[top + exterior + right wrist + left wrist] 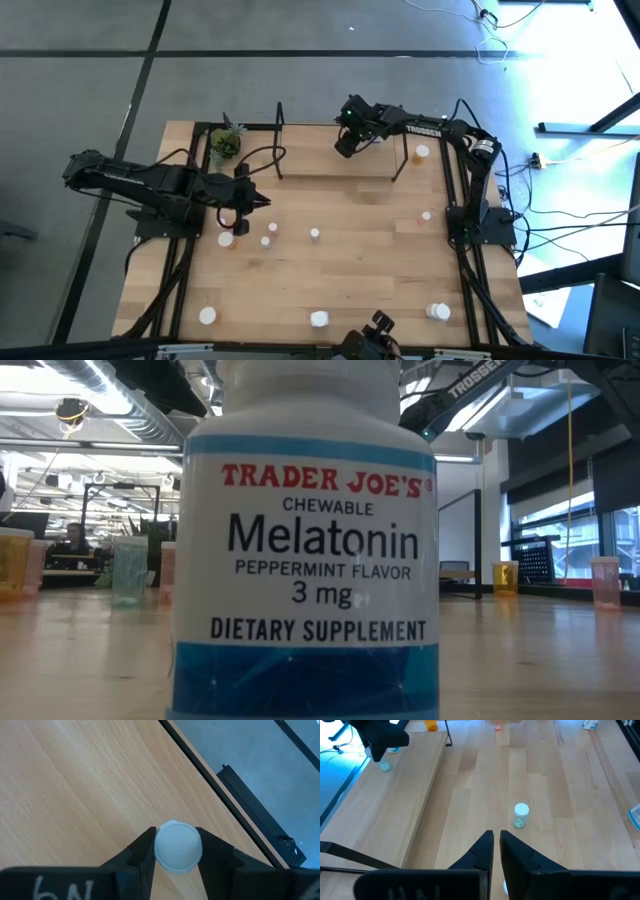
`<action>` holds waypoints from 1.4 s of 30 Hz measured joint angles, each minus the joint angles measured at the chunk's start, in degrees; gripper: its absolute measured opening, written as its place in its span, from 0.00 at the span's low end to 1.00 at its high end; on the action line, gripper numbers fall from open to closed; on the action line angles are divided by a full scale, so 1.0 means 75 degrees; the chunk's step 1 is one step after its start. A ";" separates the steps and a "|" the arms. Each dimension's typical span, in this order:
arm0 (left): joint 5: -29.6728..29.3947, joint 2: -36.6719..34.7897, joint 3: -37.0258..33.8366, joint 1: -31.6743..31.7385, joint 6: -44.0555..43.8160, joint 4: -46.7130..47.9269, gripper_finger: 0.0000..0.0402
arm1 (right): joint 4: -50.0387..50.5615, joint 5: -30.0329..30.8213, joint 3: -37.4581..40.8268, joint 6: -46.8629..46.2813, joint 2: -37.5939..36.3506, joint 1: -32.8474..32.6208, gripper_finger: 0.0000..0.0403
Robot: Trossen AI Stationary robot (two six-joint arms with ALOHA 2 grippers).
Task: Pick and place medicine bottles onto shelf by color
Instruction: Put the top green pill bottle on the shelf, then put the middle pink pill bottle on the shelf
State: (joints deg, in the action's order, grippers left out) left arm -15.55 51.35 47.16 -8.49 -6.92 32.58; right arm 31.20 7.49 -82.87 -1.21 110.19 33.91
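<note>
— So which step is in hand?

— Placing, I'd say. The right gripper (345,142) is over the shelf (320,165), near its far edge, with its two fingers narrow and pressed on either side of the white cap of a small bottle (177,846). From the left wrist view the body under that cap looks pale green, and it seems to be down at the board, though I can't be sure it touches.

— What does the next move call for?

— Probably letting go cleanly: spread the fingers just enough, then lift straight up so the bottle isn't tipped. The shelf edge and the dark frame rail are close by, so there's little room for sideways drift.

— And the left arm?

— The left gripper (496,836) waits over the table in front of the shelf, fingers closed and empty. Another pale green bottle (521,815) stands just ahead of it, a likely next pick.

— Anything else around?

— An orange bottle (421,152) sits at the shelf's right end, so the colours are apart. More bottles are scattered over the table, a potted plant (225,145) is at the shelf's left end, and a large melatonin bottle (305,560) blocks most of the low view.
</note>
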 joint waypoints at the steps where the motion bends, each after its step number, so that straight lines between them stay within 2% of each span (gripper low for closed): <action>1: 0.0000 0.0000 0.0000 0.0000 -0.0002 0.0000 0.07 | -0.0006 0.0000 0.0000 0.0003 0.0000 0.0000 0.33; 19: 0.0000 0.0000 0.0000 -0.0001 -0.0002 0.0000 0.07 | 0.0007 0.0254 0.0000 -0.0204 -0.0003 0.0000 0.33; 34: 0.0000 0.0000 0.0000 -0.0003 -0.0002 0.0000 0.07 | -0.0025 0.0219 0.0000 -0.0152 -0.0007 0.0006 0.46; 37: 0.0000 0.0000 0.0000 -0.0003 -0.0002 0.0000 0.07 | -0.0026 0.0526 0.0000 -0.0152 -0.0036 0.0006 0.47; 42: 0.0000 0.0000 0.0000 -0.0003 -0.0003 -0.0001 0.07 | -0.0068 0.0480 -0.0003 -0.0169 -0.0139 0.0006 0.47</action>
State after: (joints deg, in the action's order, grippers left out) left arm -15.55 51.35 47.16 -8.51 -6.94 32.57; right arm 30.69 11.09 -82.89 -2.48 109.15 33.95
